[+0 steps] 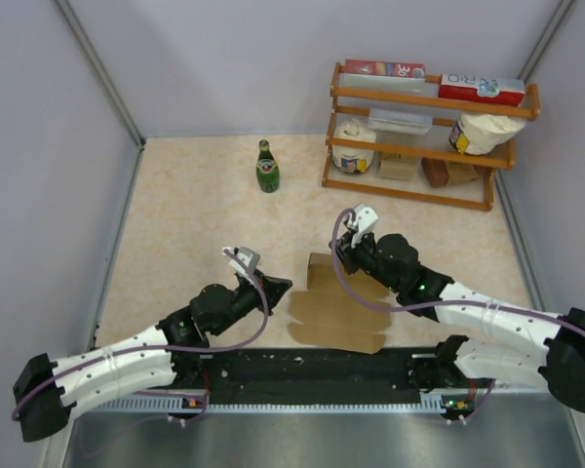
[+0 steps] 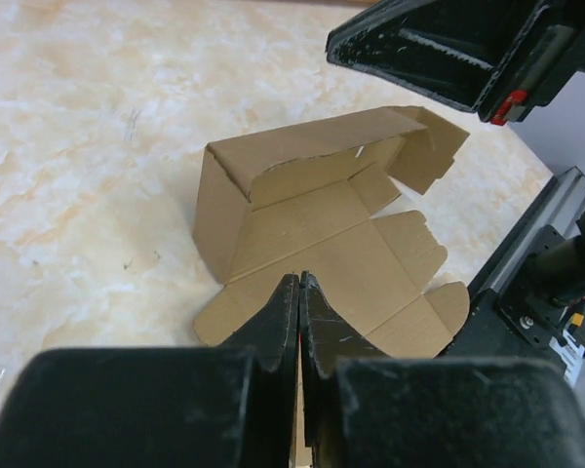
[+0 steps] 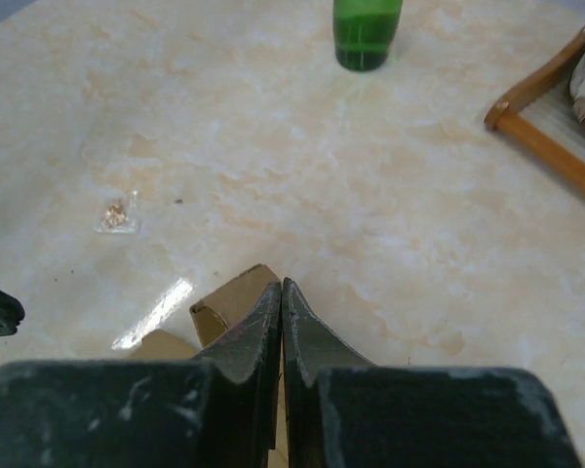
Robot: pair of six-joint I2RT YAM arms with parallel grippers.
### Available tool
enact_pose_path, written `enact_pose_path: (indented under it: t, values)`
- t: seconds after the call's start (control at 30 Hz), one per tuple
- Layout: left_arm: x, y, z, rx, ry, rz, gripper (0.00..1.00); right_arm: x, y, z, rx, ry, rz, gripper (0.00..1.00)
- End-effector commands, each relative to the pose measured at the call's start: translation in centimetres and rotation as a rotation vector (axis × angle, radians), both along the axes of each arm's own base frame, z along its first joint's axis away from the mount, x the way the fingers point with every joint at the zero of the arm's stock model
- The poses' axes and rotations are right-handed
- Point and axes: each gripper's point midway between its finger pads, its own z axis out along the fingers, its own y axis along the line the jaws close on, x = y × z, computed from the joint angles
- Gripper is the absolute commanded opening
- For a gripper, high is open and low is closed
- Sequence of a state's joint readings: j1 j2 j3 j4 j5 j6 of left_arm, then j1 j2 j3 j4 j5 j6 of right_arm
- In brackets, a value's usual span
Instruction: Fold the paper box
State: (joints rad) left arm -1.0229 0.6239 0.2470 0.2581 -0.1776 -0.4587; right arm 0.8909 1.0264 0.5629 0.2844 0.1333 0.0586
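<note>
The paper box (image 1: 336,310) is a brown cardboard sheet lying mostly flat near the table's front edge. Its far side panel (image 2: 302,156) is folded upright and the flaps (image 2: 409,244) lie spread out. My left gripper (image 1: 276,286) is shut at the sheet's left edge. In the left wrist view its tips (image 2: 300,277) meet over the middle of the cardboard, with nothing seen between them. At the box's far edge my right gripper (image 1: 343,255) is shut too. A cardboard corner (image 3: 229,304) shows just left of its closed fingers (image 3: 281,285).
A green bottle (image 1: 266,168) stands at the back centre. At the back right a wooden rack (image 1: 409,151) holds cartons and bags. A small clear bag scrap (image 3: 117,214) lies on the table. The black rail (image 1: 312,369) runs along the near edge. Walls close in both sides.
</note>
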Motion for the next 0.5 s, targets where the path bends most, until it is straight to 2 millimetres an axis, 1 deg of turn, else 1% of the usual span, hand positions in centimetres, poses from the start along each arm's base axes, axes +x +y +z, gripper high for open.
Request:
enact_pose_path:
  t: [0.0, 0.1, 0.23, 0.37, 0.47]
  values:
    - [0.3, 0.5, -1.1, 0.003, 0.052, 0.048, 0.0, 0.4, 1.3, -0.9, 0.057, 0.115, 0.012, 0.0]
    - [0.3, 0.6, -1.2, 0.004, 0.059, 0.05, 0.0, 0.5, 1.3, -2.7, 0.019, 0.149, 0.005, 0.0]
    - [0.5, 0.8, -1.1, 0.006, 0.05, 0.063, 0.0, -0.4, 1.7, -4.2, -0.005, 0.196, 0.044, 0.0]
    - [0.5, 0.7, -0.9, 0.005, 0.044, 0.062, 0.0, -0.9, 1.1, -6.3, -0.036, 0.235, 0.04, 0.0]
    - [0.5, 0.7, -1.2, 0.013, 0.049, 0.059, 0.0, -1.5, 1.0, -7.6, -0.065, 0.268, 0.056, 0.0]
